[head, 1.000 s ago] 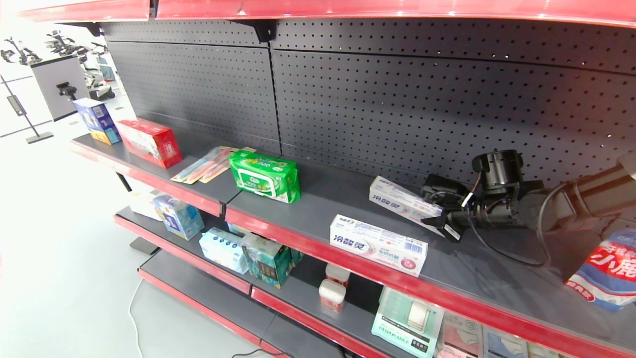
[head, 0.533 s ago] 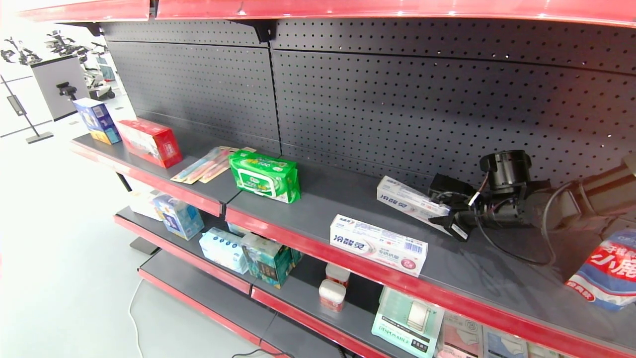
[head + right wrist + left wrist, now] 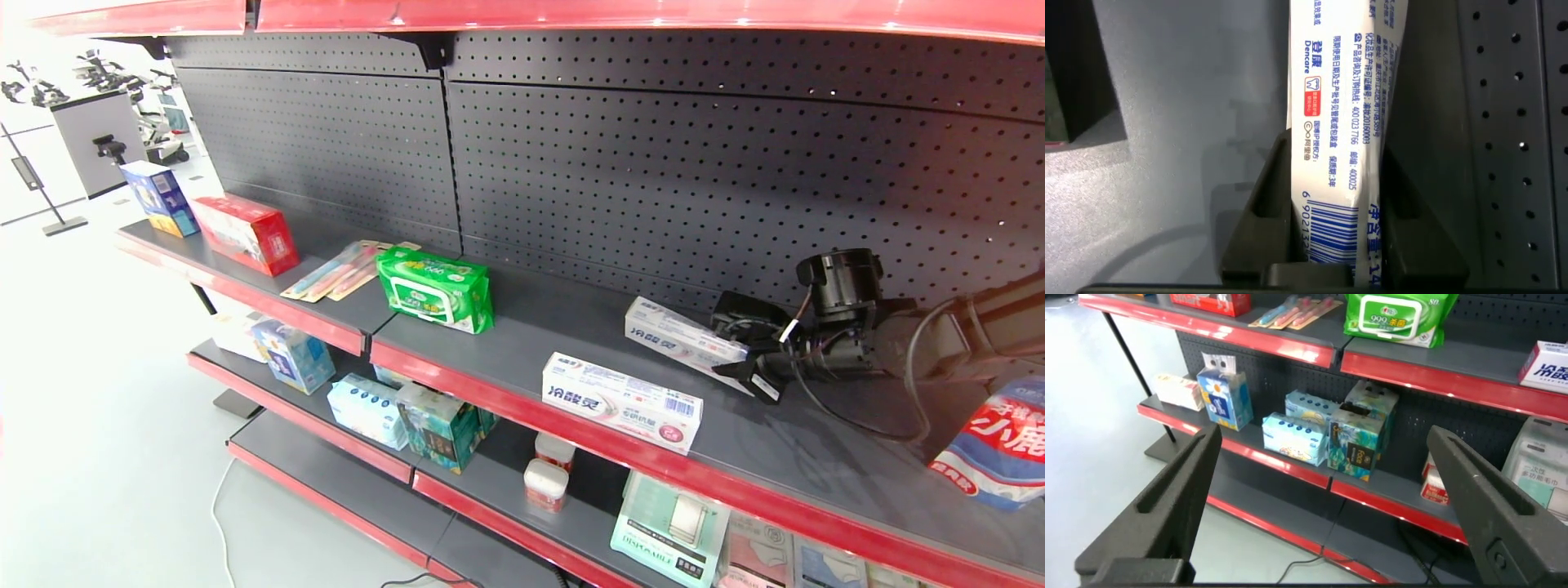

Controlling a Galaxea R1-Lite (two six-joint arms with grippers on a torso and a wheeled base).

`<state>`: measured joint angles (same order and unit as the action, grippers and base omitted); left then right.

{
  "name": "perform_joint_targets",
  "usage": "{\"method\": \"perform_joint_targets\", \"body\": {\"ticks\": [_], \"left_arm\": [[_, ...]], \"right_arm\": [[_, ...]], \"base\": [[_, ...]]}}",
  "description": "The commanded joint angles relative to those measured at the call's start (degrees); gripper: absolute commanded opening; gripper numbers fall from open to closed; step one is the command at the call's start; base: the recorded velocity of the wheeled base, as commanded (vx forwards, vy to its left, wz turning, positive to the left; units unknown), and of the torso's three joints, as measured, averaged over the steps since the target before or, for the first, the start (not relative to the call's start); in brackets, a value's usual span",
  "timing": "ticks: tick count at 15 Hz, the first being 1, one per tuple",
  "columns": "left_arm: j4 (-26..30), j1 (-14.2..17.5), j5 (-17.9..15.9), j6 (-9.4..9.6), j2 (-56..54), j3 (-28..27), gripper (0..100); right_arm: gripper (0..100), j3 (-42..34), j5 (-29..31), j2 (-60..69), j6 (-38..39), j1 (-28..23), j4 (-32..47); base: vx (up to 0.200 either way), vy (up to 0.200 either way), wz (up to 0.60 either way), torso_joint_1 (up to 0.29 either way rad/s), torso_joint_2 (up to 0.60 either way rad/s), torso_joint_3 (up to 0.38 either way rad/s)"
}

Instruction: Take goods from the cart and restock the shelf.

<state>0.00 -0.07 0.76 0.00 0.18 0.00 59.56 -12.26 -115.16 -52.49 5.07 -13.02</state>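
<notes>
A white toothpaste box (image 3: 682,343) lies flat near the back of the grey shelf board (image 3: 522,343), and my right gripper (image 3: 747,359) is shut on its right end. In the right wrist view the box (image 3: 1339,122) sits between the two dark fingers (image 3: 1261,204). A second toothpaste box (image 3: 620,402) stands at the shelf's red front edge, in front of the held one. My left gripper (image 3: 1323,498) is open and holds nothing, hanging low in front of the lower shelves.
A green wipes pack (image 3: 435,288), toothbrush packs (image 3: 339,271), a red box (image 3: 245,233) and a blue box (image 3: 159,198) stand further left on the shelf. A blue and white bag (image 3: 1000,445) lies at the right. The pegboard wall (image 3: 653,180) is close behind.
My right gripper has slid to the right along the shelf, taking the rear toothpaste box with it. The front box and other goods stayed put.
</notes>
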Motion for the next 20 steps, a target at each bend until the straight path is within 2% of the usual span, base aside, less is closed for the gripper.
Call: {"method": "perform_joint_targets", "body": {"ticks": [1,10,20], "left_arm": [[0.00,-0.01,0.04,0.00,0.08,0.00,100],[0.00,-0.01,0.04,0.00,0.08,0.00,100],[0.00,-0.01,0.04,0.00,0.08,0.00,100]], "right_arm": [[0,-0.59,-0.04,0.29,-0.15,0.38,0.01],[0,-0.15,-0.30,-0.32,-0.33,2.49,-0.08],[0,-0.41,-0.04,-0.76,-0.33,2.66,-0.08]], "base": [[0.000,0.000,0.00,0.000,0.00,0.000],[0.000,0.000,0.00,0.000,0.00,0.000],[0.000,0.000,0.00,0.000,0.00,0.000]]}}
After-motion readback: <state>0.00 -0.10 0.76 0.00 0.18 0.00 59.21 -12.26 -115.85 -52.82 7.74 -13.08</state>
